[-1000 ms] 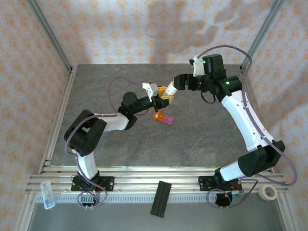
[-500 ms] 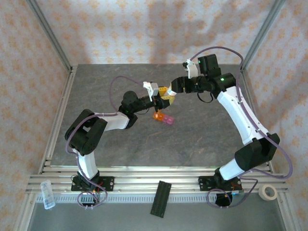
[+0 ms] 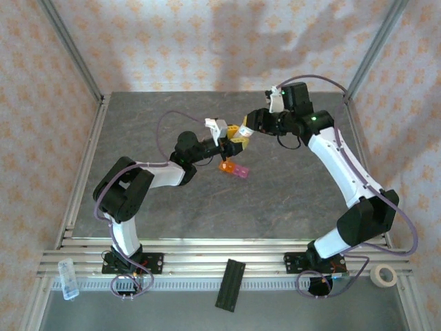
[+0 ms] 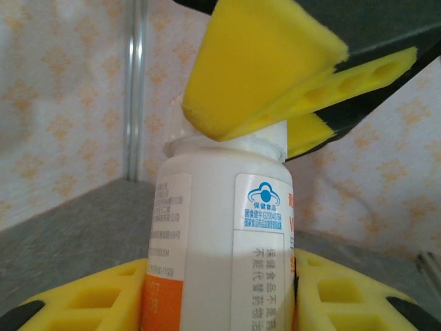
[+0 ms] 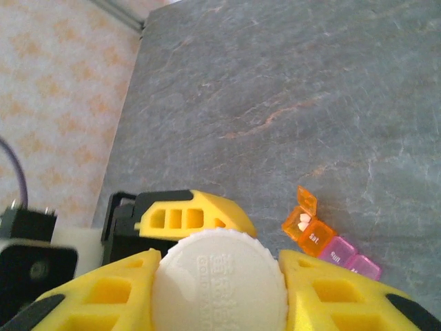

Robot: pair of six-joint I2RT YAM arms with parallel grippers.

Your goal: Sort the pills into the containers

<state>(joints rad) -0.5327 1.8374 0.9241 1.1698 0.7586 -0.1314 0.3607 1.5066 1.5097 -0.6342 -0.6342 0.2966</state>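
**Both grippers meet on one bottle above the pill strip**

The left gripper (image 4: 220,300) grips the body of a white plastic bottle (image 4: 207,234), a smooth cylinder with a printed label and an orange band low down. The right gripper (image 5: 219,293) is clamped on its ribbed round cap (image 5: 219,272), with the foam-like yellow fingers (image 5: 103,293) pressed against either side. Bottle and grippers hang over the middle of the grey, stone-patterned table (image 3: 296,200).

The containers (image 5: 331,243) lie on the table just beside and below the bottle: four joined translucent cubes. One orange compartment (image 5: 308,229) has its lid hinged up and small white pills (image 5: 303,221) inside; the pink ones are closed. In the overhead view the left arm's wrist crowds the strip's orange end.

Purple cables (image 3: 165,121) loop off both arms. On the near rail sit a black slotted bar (image 3: 231,284), a roll of pale tape (image 3: 384,275) and a small clear plastic piece (image 3: 67,277). Patterned walls and aluminium posts (image 3: 69,48) close the cell.
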